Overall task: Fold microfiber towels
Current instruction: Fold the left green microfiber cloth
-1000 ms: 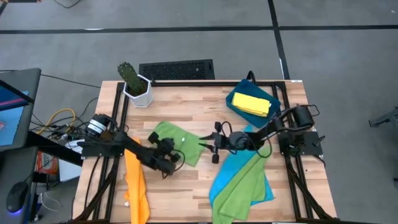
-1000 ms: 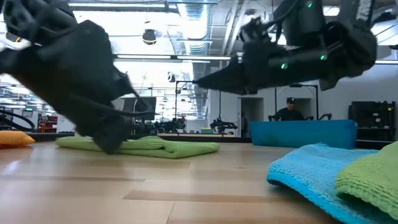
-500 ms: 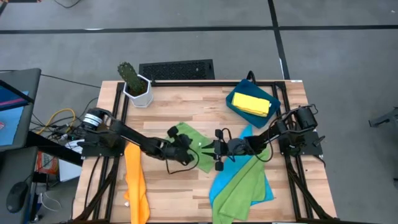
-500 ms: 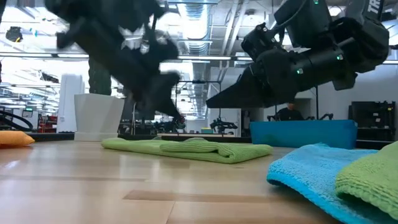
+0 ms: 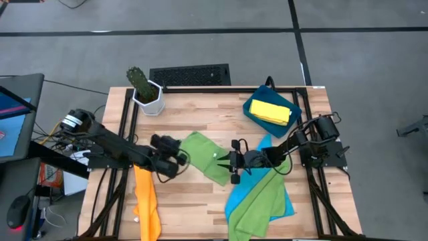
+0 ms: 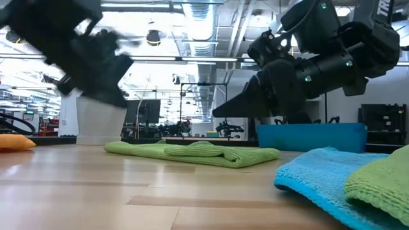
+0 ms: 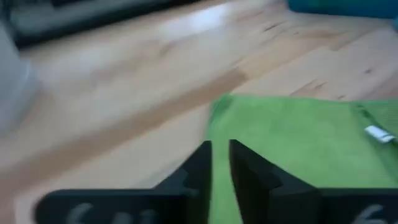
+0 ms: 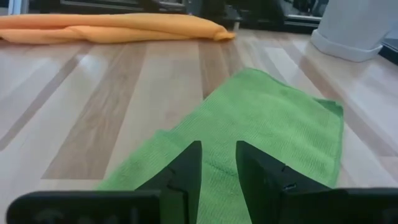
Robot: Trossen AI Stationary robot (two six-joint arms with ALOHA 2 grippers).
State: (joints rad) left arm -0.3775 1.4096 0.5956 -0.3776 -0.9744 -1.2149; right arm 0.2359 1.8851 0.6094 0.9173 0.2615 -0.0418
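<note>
Backing off, my left gripper (image 5: 182,156), fingers slightly apart, left the folded green towel (image 5: 206,155); right gripper (image 5: 223,159) hovers part-open. Two green towels; only overhead shows the yellow towel (image 5: 272,111).

Two dark arms, black cables

Left gripper (image 5: 182,155): raised mid-table, fingers narrowly parted, empty. Right gripper (image 5: 219,158): low, level, fingers slightly apart, empty.

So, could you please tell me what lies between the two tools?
In the high view, the folded green towel lies between the left tool and right tool.
</note>
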